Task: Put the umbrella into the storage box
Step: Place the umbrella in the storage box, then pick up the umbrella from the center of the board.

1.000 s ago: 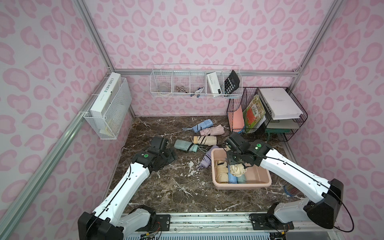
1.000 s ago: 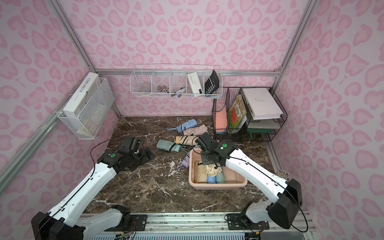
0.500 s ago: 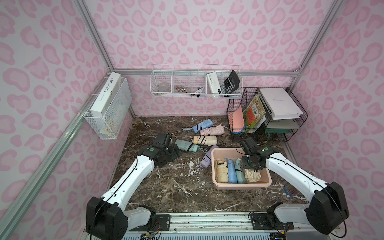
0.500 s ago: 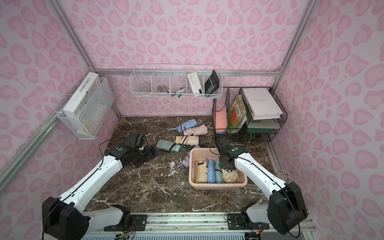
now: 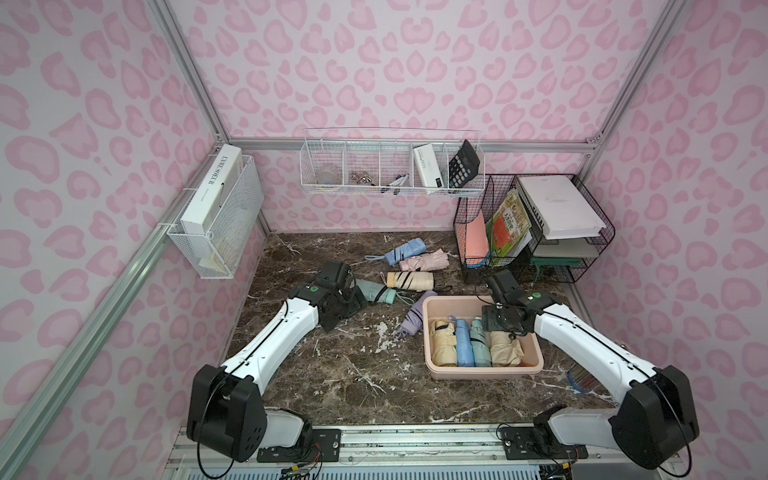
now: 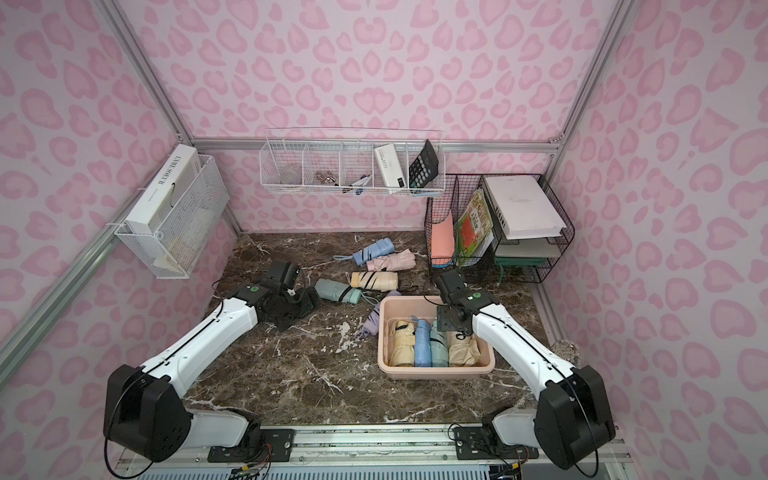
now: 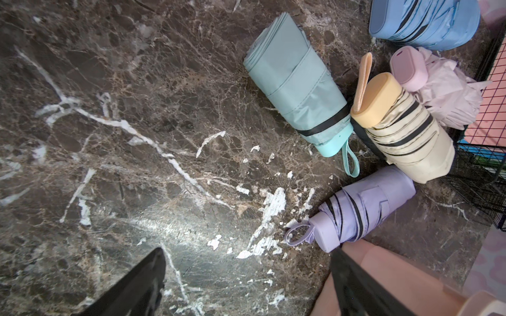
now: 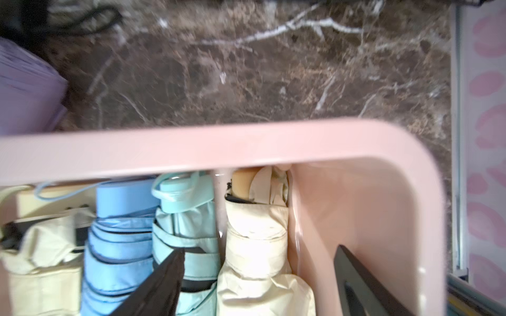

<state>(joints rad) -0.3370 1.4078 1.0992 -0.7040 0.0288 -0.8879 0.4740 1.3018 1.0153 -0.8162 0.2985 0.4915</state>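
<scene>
In the near-right storage box [image 5: 484, 372], four umbrellas already lie side by side. The right gripper [image 8: 258, 249] sits spread wide over the rightmost cream umbrella [image 5: 505, 351], not pinching it. Five more are left on the table [image 5: 332, 374], the lilac umbrella [image 5: 415, 318] right against the box. The left gripper [image 7: 246, 250] hangs wide open near the mint umbrella [image 5: 376, 291], probably next.

Four umbrellas [image 5: 464, 345] lie side by side in the storage box [image 5: 484, 376]; five more umbrellas [image 5: 409, 280] beside and behind it.
</scene>
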